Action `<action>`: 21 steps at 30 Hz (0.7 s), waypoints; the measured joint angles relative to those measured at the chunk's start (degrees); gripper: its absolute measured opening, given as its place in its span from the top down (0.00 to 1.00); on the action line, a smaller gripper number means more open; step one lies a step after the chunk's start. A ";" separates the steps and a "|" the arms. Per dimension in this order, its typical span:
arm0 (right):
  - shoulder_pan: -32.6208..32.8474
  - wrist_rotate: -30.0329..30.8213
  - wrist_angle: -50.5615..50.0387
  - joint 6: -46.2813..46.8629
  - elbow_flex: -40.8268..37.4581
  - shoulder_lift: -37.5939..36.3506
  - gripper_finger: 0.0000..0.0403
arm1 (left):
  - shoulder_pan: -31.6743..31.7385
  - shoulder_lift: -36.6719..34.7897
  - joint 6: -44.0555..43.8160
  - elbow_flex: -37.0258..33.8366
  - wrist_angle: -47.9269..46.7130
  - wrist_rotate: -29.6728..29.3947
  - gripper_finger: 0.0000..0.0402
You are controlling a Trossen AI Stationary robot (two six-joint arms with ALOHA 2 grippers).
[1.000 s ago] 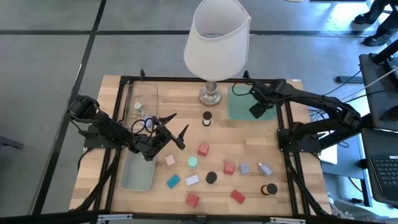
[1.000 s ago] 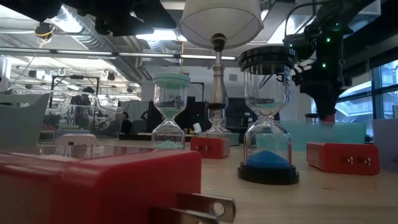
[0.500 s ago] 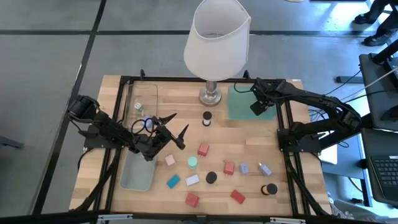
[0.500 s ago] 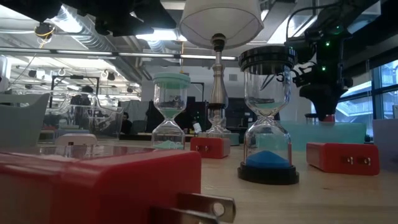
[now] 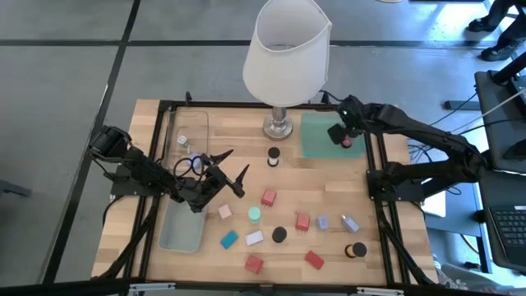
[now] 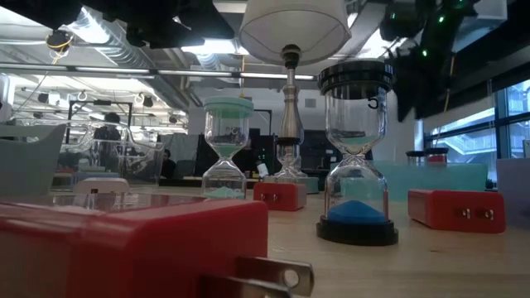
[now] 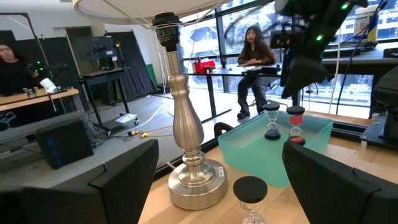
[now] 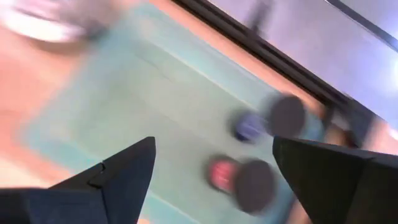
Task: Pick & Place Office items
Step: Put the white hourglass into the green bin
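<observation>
My right gripper (image 5: 338, 134) hovers over the green bin (image 5: 316, 140), fingers spread and empty.

My left wrist view shows what the overhead hides: two small hourglasses (image 7: 272, 121) standing in that bin, one red-sanded (image 7: 295, 126). My left gripper (image 5: 231, 168) waits open beside the clear tray (image 5: 182, 136). Remaining office items (image 5: 269, 197) lie scattered mid-table.
</observation>
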 joint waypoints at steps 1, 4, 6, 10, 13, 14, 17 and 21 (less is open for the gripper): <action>1.76 -1.19 2.28 0.17 -0.61 -0.62 0.20 | -0.02 0.00 0.00 0.00 -0.04 0.00 0.15; 8.67 -3.81 9.11 0.79 -3.18 -2.31 0.21 | -0.47 0.00 0.00 0.00 -0.37 -0.14 0.15; 13.62 -5.21 15.22 0.70 -5.36 -2.44 0.22 | -0.82 0.02 0.02 -0.02 -0.79 -0.13 0.15; 22.87 -9.71 30.62 -4.91 -10.92 -2.01 0.23 | -1.07 0.02 0.02 -0.02 -0.87 -0.22 0.15; 28.46 -13.52 41.24 -12.50 -14.63 -1.22 0.23 | -1.07 0.02 0.02 -0.02 -0.87 -0.32 0.15; 29.79 -13.78 44.29 -14.31 -15.47 -1.03 0.23 | -1.07 0.02 0.02 -0.02 -0.86 -0.51 0.15; 32.57 -13.70 51.36 -17.97 -16.64 -0.13 0.23 | -1.07 0.02 0.02 -0.02 -0.87 -0.68 0.15; 33.21 -13.55 58.72 -18.14 -16.78 1.33 0.18 | -1.07 0.02 0.02 -0.02 -0.85 -1.21 0.15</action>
